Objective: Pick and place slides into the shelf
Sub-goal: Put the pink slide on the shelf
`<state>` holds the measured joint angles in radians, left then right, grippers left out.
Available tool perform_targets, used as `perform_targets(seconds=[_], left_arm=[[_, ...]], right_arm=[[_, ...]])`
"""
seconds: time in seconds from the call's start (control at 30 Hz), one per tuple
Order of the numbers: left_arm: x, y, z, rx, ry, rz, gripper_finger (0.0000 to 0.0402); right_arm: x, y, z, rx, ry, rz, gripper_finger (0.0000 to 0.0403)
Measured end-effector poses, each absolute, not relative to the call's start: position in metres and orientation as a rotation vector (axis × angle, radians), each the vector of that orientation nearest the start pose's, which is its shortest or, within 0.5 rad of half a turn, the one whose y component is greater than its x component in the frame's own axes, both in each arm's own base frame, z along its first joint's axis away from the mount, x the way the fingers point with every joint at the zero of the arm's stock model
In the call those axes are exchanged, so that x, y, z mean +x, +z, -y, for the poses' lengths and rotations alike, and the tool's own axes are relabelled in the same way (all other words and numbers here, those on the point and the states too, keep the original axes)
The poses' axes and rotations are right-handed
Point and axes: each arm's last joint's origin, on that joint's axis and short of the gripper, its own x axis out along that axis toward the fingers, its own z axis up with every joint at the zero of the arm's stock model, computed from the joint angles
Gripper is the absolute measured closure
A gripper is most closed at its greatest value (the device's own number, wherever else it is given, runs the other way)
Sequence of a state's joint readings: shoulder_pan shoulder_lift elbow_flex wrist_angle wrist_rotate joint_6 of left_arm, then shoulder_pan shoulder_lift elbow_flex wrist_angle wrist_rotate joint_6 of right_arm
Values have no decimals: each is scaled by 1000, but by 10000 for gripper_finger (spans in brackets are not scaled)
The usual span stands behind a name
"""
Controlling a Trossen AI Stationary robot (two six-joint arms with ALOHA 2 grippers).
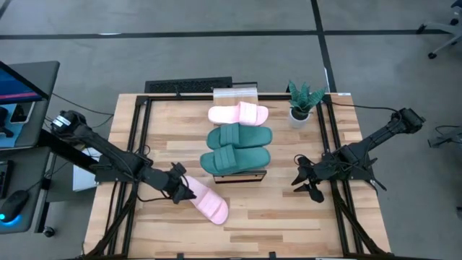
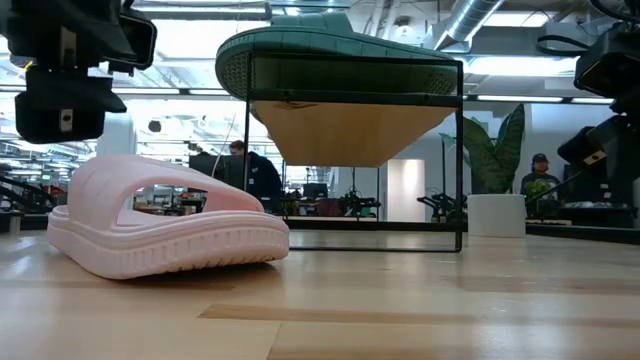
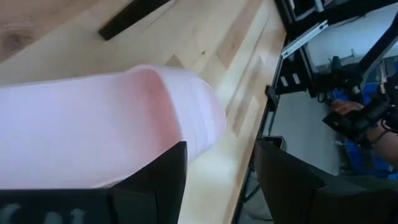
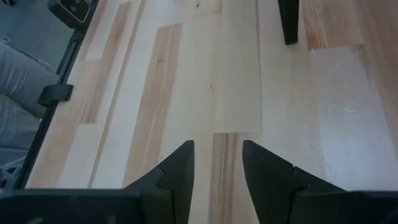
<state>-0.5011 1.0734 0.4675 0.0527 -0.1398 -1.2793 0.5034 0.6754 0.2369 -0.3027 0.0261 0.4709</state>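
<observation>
3 slides lie on the shelf, which stands in the middle of the table: a pink slide at the far end, then 2 teal slides, one just beside it and the other touching that one at the near end. The 4th slide, a second pink slide, rests sole-down on the tabletop near the shelf's front left corner, tilted at an angle to it. The left gripper sits at this slide's left end with its fingers spread apart; the wrist view shows the pink foam just past one finger, not pinched between the 2, so the gripper is released. The right gripper hovers over bare wood to the right of the shelf, its fingers parted and holding nothing. A small potted plant stands at the table's far right
</observation>
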Motion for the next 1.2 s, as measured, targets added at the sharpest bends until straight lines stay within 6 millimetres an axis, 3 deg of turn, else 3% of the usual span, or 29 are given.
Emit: perform_targets(seconds=[0.27, 0.67, 0.97, 1.1, 1.2], left_arm=[[200, 171, 106, -1038, 47, -761, 226], [226, 143, 120, -1066, -50, -760, 226], [231, 134, 120, -1020, 9, -733, 227], [231, 134, 120, -1015, 21, -727, 255], [231, 134, 120, -1014, 22, -728, 313]], right_arm=[[116, 153, -63, 240, 276, -811, 274], [116, 153, -63, 238, 275, -814, 274], [116, 153, -63, 245, 273, -812, 274], [116, 153, -63, 252, 270, -814, 274], [116, 153, -63, 270, 263, -816, 274]])
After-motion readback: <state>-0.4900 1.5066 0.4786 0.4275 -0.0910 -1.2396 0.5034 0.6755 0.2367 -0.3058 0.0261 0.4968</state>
